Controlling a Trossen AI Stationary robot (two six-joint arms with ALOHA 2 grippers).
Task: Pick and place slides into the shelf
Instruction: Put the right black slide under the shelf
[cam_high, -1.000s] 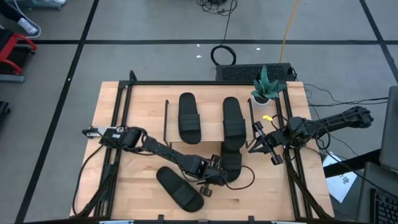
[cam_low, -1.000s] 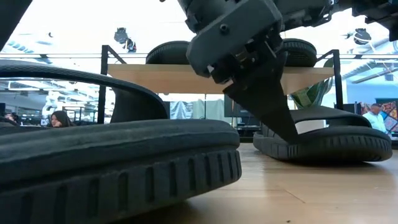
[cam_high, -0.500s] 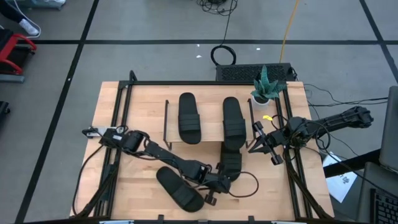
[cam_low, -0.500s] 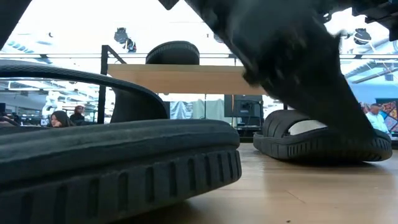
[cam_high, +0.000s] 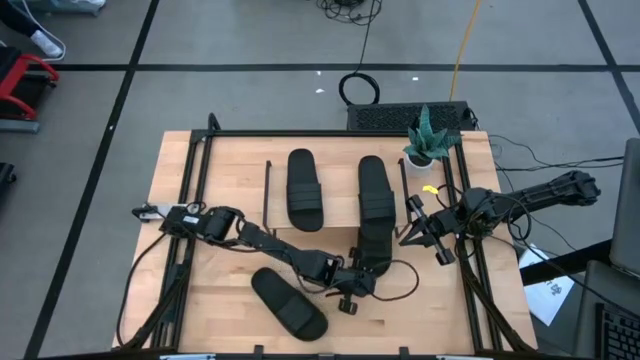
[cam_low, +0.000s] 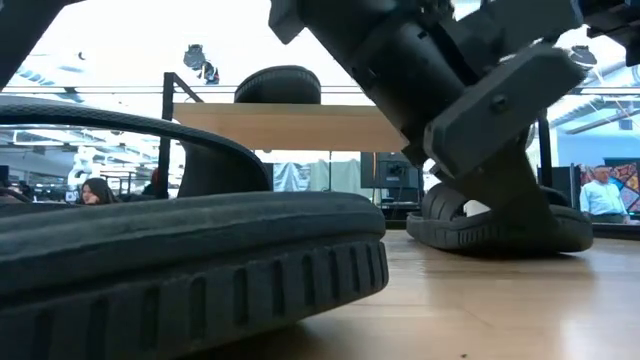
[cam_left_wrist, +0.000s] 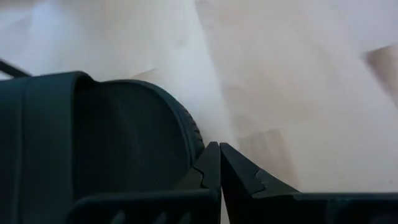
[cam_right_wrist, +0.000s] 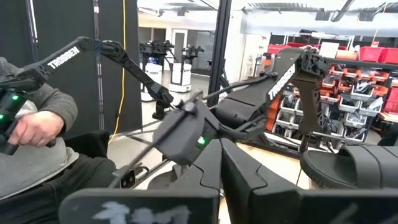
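Observation:
Two black slides lie sole down on the shelf (cam_high: 335, 215) top, one (cam_high: 303, 188) at its left and one (cam_high: 375, 190) at its right. A third slide (cam_high: 372, 250) lies on the table at the shelf's near side, its far end under the shelf. The fourth slide (cam_high: 288, 302) lies on the table nearer the front edge. My left gripper (cam_high: 358, 285) is shut and low at the third slide's near end. My right gripper (cam_high: 420, 232) hovers right of the shelf, shut and holding nothing. My left gripper (cam_left_wrist: 219, 163) has its shut fingertips against the rim of the third slide's near end (cam_left_wrist: 194, 134). It comes in low from the table's near-left side and does not pinch the slide. The slide (cam_low: 500, 235) rests sole down on the table.
A potted plant (cam_high: 428, 140) stands at the table's far right corner, next to a black box (cam_high: 405, 115). A thin black cable (cam_high: 400, 285) on my left arm loops in the air by the gripper. Black rails (cam_high: 190, 200) run along the table's sides. People sit beyond the table.
My left gripper dipped toward the near edge, then swung right and toward the far edge against the third slide. That slide slid a little toward the far edge, farther under the shelf. The right arm kept still.

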